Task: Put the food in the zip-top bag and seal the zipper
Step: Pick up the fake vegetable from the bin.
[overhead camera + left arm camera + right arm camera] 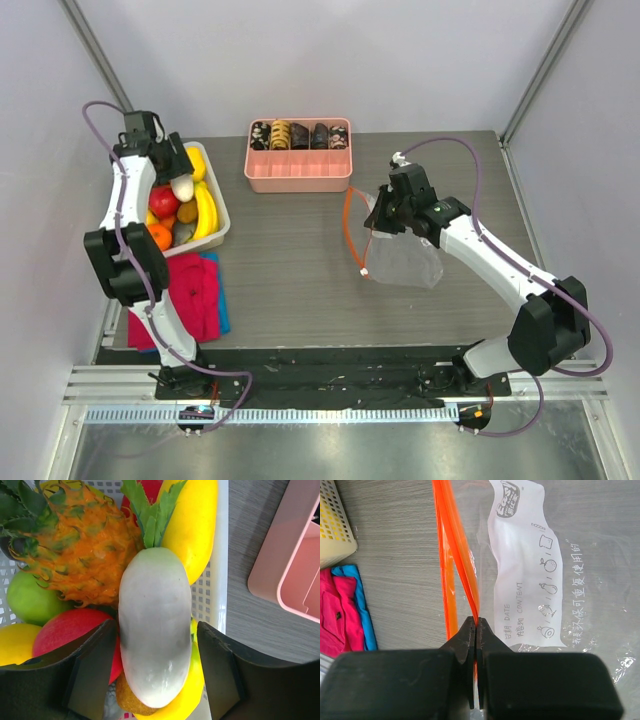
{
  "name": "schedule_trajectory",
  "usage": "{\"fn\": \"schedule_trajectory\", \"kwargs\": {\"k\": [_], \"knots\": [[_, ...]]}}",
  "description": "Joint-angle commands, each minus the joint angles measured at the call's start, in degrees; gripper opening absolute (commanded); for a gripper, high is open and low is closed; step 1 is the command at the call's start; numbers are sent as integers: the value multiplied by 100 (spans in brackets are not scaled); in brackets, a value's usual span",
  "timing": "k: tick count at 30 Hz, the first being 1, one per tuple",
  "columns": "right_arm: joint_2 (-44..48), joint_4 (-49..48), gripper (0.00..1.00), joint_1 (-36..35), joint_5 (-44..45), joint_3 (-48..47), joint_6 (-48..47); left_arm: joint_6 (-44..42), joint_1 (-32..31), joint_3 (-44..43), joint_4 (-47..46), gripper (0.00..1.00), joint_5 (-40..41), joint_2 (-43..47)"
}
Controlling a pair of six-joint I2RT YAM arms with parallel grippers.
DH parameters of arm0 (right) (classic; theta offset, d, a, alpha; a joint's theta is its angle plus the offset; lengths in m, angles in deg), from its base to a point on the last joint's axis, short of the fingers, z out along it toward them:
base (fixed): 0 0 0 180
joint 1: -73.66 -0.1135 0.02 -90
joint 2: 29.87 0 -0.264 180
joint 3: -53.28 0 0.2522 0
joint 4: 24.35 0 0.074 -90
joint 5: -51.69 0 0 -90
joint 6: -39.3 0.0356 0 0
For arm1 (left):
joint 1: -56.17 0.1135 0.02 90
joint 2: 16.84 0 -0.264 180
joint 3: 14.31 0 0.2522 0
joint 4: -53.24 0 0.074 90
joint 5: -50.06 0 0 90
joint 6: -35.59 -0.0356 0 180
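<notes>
A: Left claw [157, 645]?
B: Released, jaws spread either side of white radish [155, 630] in white basket [215, 595]. Not clamped; contact on one side hard to tell.
A: Handling?
B: Likely light, hard, smooth and rounded, so slippery. Best pinched across the fat middle, clear of the leafy end. Pineapple [82, 545] crowding one side.
A: Right claw [476, 630]?
B: Clenched on zipper [457, 555], pinching the orange strip at the mouth of zip-top bag [580, 555].
A: Bag location?
B: Right of centre over table [290, 260], well apart from basket. Thin limp film, crinkly, probably collapsing unless mouth held wide.
</notes>
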Motion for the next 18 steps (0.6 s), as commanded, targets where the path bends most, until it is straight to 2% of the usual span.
{"fn": "schedule_trajectory", "kwargs": {"k": [1,10,12,13,15,16,18], "knots": [[4,-237,1,15,90,-223,41,-56,-19,-406,-63,66,178,-131],[22,-140,1,50,-77,-346,58,-91,-19,-819,323,52,108,-325],[39,-131,1,67,-130,-373,84,-100,-19,-881,359,44,81,-272],[57,-122,1,102,-226,-382,93,-100,-19,-951,402,35,73,-237],[74,-113,1,138,-375,-408,155,-100,-11,-995,377,28,-32,-19],[92,-122,1,164,-559,-425,190,-74,-11,-952,237,21,-233,105],[118,-131,1,173,-674,-513,260,5,-19,-838,-35,15,-471,586]]}}
